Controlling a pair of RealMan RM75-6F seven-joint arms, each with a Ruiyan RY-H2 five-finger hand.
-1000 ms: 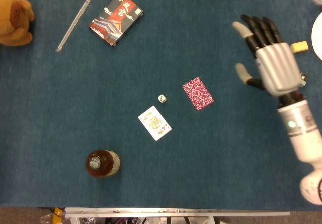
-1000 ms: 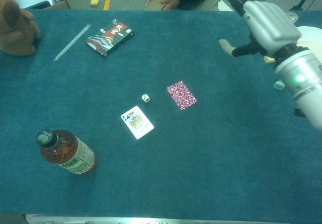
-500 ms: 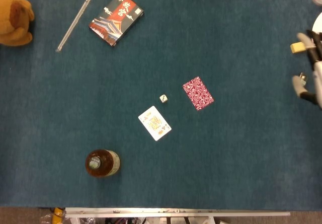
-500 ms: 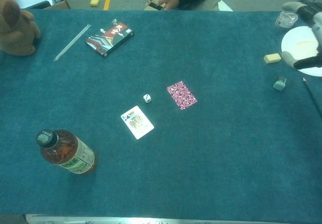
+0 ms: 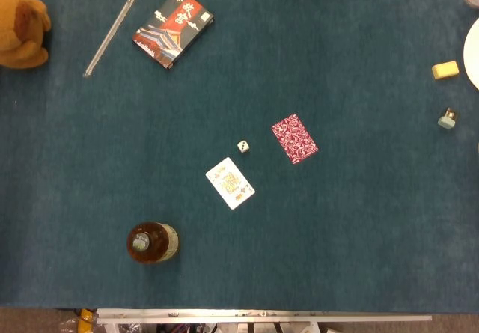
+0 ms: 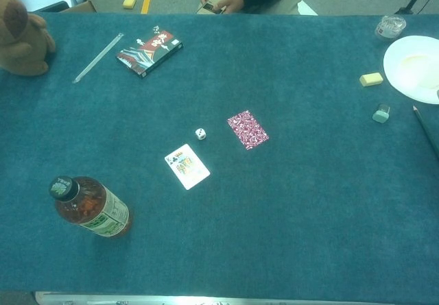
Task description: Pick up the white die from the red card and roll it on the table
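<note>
Since a second earlier, when I had the right hand spread open over the right side, it left both views; neither hand showed now, so I couldn't tell their state. From the head view, the white die [image 5: 243, 147] sat on the blue tabletop [image 5: 359, 236], between the red card [image 5: 294, 138] and the face-up card [image 5: 230, 183], touching neither. From the chest view, the die [image 6: 200, 133] lay just beside the red card [image 6: 247, 129], with the bottle [image 6: 91, 207] well apart.
</note>
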